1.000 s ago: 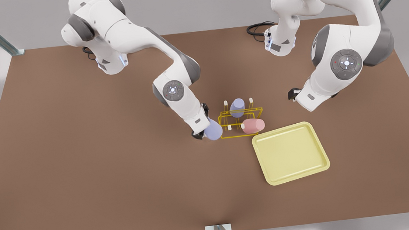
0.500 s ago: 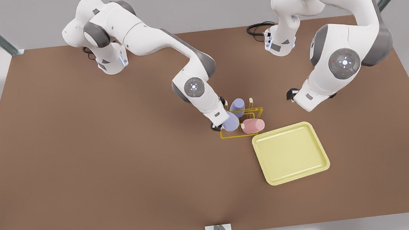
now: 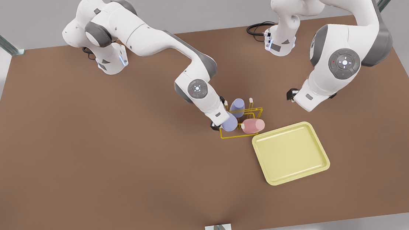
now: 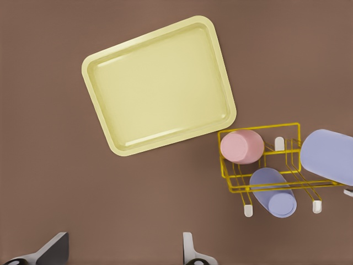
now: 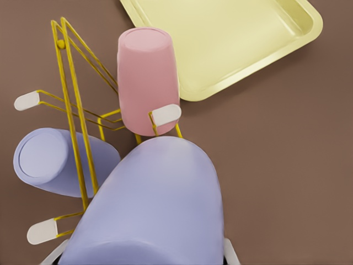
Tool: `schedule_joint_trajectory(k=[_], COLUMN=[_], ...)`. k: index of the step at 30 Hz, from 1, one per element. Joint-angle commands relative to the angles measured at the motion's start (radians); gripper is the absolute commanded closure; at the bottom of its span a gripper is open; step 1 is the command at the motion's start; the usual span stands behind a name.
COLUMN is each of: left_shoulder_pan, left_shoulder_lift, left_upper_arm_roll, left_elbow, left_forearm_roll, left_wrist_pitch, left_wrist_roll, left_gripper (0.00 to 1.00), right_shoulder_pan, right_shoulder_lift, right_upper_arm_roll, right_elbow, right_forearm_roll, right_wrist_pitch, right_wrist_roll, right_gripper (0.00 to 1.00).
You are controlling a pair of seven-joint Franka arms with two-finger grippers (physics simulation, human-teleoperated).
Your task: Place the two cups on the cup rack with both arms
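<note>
Carried leftward, the right hand (image 3: 217,125) pinching a lavender cup (image 3: 229,122) reaches the cup rack (image 3: 241,123) holding pink cup (image 3: 253,125); left hand (image 4: 121,251) waits spread.

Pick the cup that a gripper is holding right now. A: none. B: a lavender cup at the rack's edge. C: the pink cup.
B: the right gripper is shut on a lavender cup over the cup rack; the left gripper waits open.

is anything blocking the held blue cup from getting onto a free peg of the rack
Nothing visibly blocks it. The right gripper holds the lavender-blue cup right at the cup rack; the pink cup and another lavender-blue cup occupy other pegs.
</note>
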Motion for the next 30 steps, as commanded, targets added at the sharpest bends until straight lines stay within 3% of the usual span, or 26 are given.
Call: schedule_joint_trajectory(k=[1,15,16,17,18,19,21,22,24,26,27,28,30], left_shoulder_pan=[0.0,0.0,0.0,0.0,0.0,0.0,0.0,0.0,0.0,-0.002,-0.002,-0.003,-0.003], left_shoulder_lift=[0.0,0.0,0.0,0.001,0.001,0.0,0.0,0.001,0.001,0.0,0.0,0.0,0.0], left_upper_arm_roll=[0.0,0.0,0.0,0.0,0.0,0.0,0.0,0.0,0.0,0.0,-0.002,-0.002,-0.002], left_elbow=[0.0,0.002,0.002,0.002,0.002,0.002,0.002,0.002,0.002,0.002,0.002,0.002,0.002], left_forearm_roll=[0.001,0.001,0.001,0.001,0.001,0.001,0.001,0.001,0.001,0.001,0.001,0.001,0.001], left_wrist_pitch=[0.001,-0.002,-0.002,-0.002,-0.002,-0.002,-0.002,-0.002,-0.002,-0.002,-0.002,-0.002,-0.002], left_wrist_roll=[0.003,0.003,0.003,0.003,0.003,0.003,0.003,0.003,0.004,0.003,0.003,0.003,0.003], left_gripper=[0.0,0.0,0.0,0.0,0.0,0.0,0.0,0.0,0.0,0.0,0.0,0.0,0.0], right_shoulder_pan=[0.001,-0.01,-0.025,-0.076,-0.168,-0.203,-0.207,-0.202,-0.235,-0.438,-0.454,-0.516,-0.553], right_shoulder_lift=[-0.001,-0.015,-0.05,-0.107,-0.164,-0.201,-0.244,-0.25,-0.415,-0.596,-0.65,-0.705,-0.756], right_upper_arm_roll=[0.001,0.001,-0.002,-0.015,-0.041,-0.12,-0.428,-0.489,-0.42,-0.136,-0.116,-0.041,-0.029], right_elbow=[0.001,0.02,0.013,0.004,0.001,0.015,0.099,0.179,0.185,0.112,0.067,0.02,-0.046], right_forearm_roll=[0.006,0.006,0.013,0.012,-0.051,-0.138,-0.178,-0.244,-0.364,-0.461,-0.461,-0.461,-0.458], right_wrist_pitch=[-0.002,-0.019,-0.066,-0.248,-0.524,-0.767,-0.968,-1.035,-1.1,-1.132,-1.131,-1.125,-1.117], right_wrist_roll=[0.011,0.005,0.013,0.039,0.205,0.453,0.472,0.459,0.458,0.459,0.459,0.459,0.455], right_gripper=[0.0,0.0,0.0,0.0,0.0,0.0,0.0,0.0,0.0,0.0,0.0,0.0,0.0])
